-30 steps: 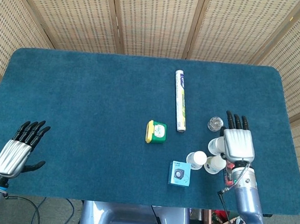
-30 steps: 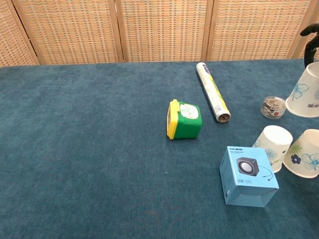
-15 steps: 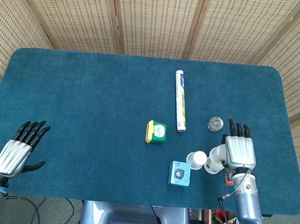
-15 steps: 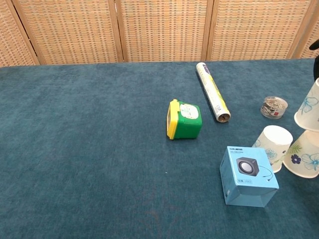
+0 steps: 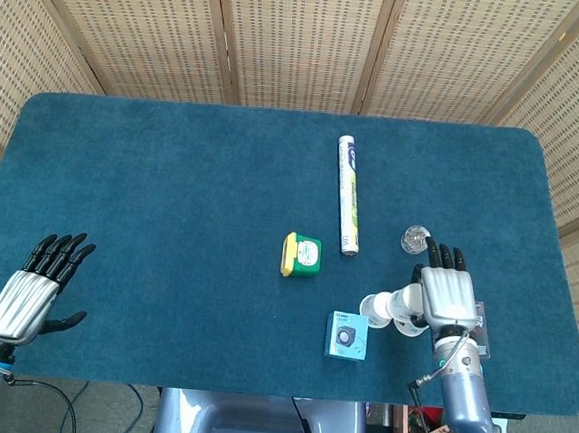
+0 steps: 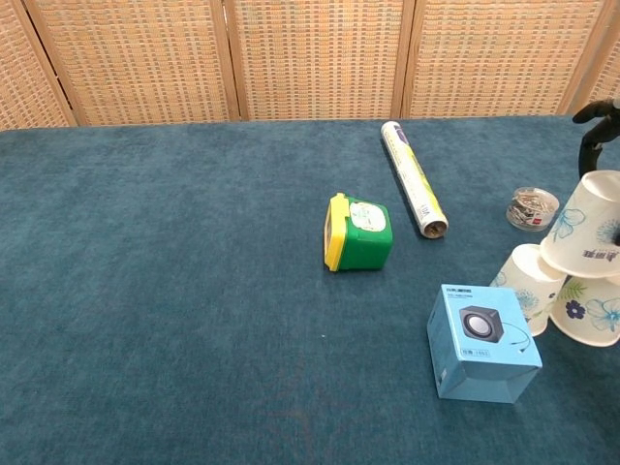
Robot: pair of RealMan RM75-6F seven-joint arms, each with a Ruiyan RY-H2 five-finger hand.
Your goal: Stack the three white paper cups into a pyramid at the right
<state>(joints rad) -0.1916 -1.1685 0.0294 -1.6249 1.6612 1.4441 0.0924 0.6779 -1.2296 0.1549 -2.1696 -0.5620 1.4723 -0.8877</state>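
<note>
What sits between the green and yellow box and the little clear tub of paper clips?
In the chest view, the long white roll lies between the green and yellow box and the clear tub of paper clips, its near end crossing that stretch.

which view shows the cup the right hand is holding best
The chest view: the held cup shows side-on, upside down, tilted, over the two base cups, flower print clear. In the head view the right hand covers part of it; much of it shows to the left of the hand.

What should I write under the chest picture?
Right hand sets the third cup onto two cups beside a blue box.
</note>
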